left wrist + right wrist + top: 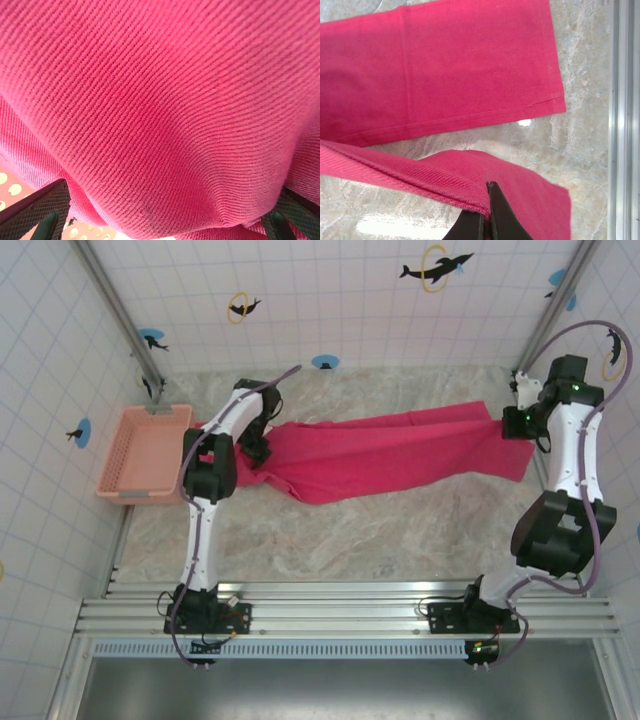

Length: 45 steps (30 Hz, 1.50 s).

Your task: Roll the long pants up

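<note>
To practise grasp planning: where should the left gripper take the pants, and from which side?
The bunched waist end, from above: the pants hump up there between the fingers of the open left gripper, giving a fold to pinch. The right gripper already holds a leg hem.

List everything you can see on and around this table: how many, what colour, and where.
long pants: one, bright pink-red, stretched across the far half of the table from left to right
basket: one, pale salmon-pink lattice, at the table's far left, beside the left end of the pants
table: one, grey-beige marbled top, under everything
dolphin stickers: several, dark with blue or yellow rings, on the white tiled walls
metal rails: silver, along the near edge, under the arm bases
left gripper: one, black, open, at the left end of the pants near the basket
right gripper: one, black, shut on a lifted edge of the pants at their right end
</note>
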Available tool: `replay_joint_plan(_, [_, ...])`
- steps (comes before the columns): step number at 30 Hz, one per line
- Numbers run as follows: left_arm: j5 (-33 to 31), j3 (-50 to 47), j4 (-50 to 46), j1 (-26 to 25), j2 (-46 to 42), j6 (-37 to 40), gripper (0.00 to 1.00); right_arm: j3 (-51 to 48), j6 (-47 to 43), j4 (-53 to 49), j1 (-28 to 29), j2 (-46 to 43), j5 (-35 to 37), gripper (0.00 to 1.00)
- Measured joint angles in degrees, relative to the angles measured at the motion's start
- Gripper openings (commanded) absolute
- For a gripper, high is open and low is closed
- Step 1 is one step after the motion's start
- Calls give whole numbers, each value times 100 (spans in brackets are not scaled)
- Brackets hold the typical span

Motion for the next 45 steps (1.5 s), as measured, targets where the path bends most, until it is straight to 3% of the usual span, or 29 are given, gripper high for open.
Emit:
replay_joint_plan(12, [210, 378, -96, -17, 162, -754, 97, 3250, 280, -608, 313, 3233, 678, 0])
replay_joint_plan(21, [225, 505, -234, -22, 232, -1191, 97, 5062, 518, -636, 573, 4898, 981, 1])
replay_joint_plan(23, [221, 455, -227, -24, 216, -1268, 97, 5370, 592, -522, 636, 5123, 973, 9])
replay_joint_plan(26, [162, 378, -236, -35, 177, -1349, 97, 5523, 748, -267, 684, 5274, 975, 47])
replay_joint_plan(28, [111, 358, -264, -42, 175, -1360, 97, 5602, 883, -28, 686, 5351, 1016, 59])
replay_joint_plan(31, [61, 372, -291, -61, 177, -1377, 97, 5622, 1115, 254, 647, 5366, 1088, 66])
replay_joint_plan(37, [-39, 588, -446, -116, 308, -1364, 97, 5300, 1622, 468, 282, 5110, 1064, 66])
replay_joint_plan(45, [-35, 619, -428, -151, 319, -1283, 97, 1488, 2367, 820, -813, 2632, 1021, 65])
